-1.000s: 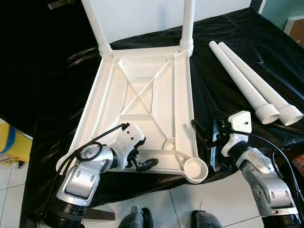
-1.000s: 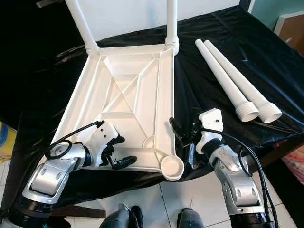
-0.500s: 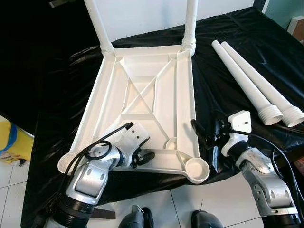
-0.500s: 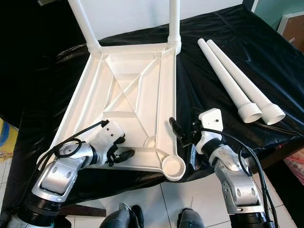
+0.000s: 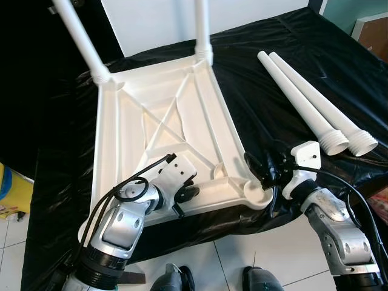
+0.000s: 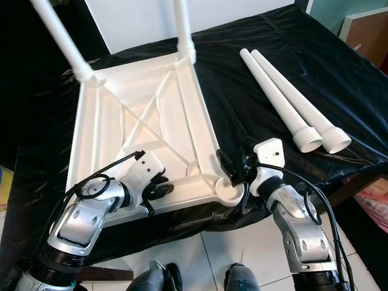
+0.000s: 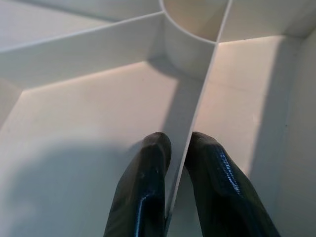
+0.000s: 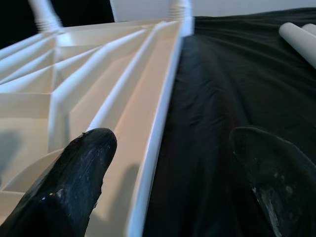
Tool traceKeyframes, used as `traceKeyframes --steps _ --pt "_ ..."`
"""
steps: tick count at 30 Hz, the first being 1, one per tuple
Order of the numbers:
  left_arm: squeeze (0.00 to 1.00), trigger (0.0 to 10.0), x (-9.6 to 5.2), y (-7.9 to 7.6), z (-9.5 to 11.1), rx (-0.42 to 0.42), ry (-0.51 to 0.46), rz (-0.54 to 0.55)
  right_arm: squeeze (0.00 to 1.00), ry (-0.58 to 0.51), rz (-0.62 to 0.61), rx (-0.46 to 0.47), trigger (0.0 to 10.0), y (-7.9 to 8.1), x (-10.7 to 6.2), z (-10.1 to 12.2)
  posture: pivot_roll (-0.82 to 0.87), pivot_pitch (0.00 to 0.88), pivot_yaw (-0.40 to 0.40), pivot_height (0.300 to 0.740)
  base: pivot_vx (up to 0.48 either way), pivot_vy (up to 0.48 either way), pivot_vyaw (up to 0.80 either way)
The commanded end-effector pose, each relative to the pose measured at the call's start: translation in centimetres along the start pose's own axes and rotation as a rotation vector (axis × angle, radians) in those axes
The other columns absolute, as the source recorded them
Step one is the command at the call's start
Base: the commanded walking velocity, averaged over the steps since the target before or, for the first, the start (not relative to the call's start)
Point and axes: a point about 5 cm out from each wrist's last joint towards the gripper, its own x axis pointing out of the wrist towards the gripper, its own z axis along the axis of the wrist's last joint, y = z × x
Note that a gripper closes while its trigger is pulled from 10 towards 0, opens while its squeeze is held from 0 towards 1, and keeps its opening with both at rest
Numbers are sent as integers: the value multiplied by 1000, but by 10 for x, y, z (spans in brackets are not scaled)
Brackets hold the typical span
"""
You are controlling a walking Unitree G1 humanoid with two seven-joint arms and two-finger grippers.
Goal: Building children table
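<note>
Left hand [image 7: 177,143] pinching a thin white rib [image 7: 200,106], round socket [image 7: 195,22] beyond

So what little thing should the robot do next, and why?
Probably close the right pincer on the tabletop's edge. Its fingers sit open on either side of that rim, while the left pincer already pinches a rib. Two legs lie loose on the black sheet.

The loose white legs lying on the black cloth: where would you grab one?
Probably mid-shaft on the nearer loose leg, from above, fingers straddling it. The tube lies flat on the black cloth tight against its twin, and its ridged end should stay free for the socket.
</note>
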Motion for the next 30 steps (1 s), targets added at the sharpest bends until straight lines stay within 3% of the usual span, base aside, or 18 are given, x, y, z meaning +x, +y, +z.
traceKeyframes --steps 1,3,4,5,9,10,11,16,18,30 --pt "561 10000 -3 9 3 4 -51 174 0 -6 -41 3 10000 -2 1 -2 -73 150 104 740 0 0 0" --pt "561 10000 -3 7 6 -31 -87 153 0 -11 -62 4 10000 -4 2 -2 -73 150 104 740 0 0 0" --pt "1000 10000 -2 4 10 -86 -130 119 0 -14 -81 3 10000 -6 3 -1 -74 151 105 740 0 0 0" --pt "1000 10000 -3 2 13 -105 -159 93 0 -16 -101 -2 10000 -8 4 -1 -74 151 105 740 0 0 0" --pt "1000 10000 -4 -2 25 -15 -227 73 0 -31 -172 -13 10000 -15 6 1 -74 152 106 740 0 0 0" --pt "686 10000 -5 -4 29 30 -255 68 0 -34 -204 -18 10000 -19 7 2 -75 152 107 740 0 0 0" --pt "0 10000 -5 -5 35 74 -289 76 0 -43 -257 -22 10000 -24 8 3 -76 153 107 740 0 0 0" --pt "0 10000 -4 -6 42 78 -347 76 0 -49 -353 -45 10000 -34 10 6 -77 153 108 740 0 0 0" --pt "0 10000 -5 -10 50 98 -396 56 0 -35 -482 -99 10000 -48 10 7 -79 154 109 740 0 0 0" --pt "0 10000 -9 -19 59 82 -495 -34 0 40 -686 -213 10000 -81 3 6 -90 163 125 740 0 0 0"
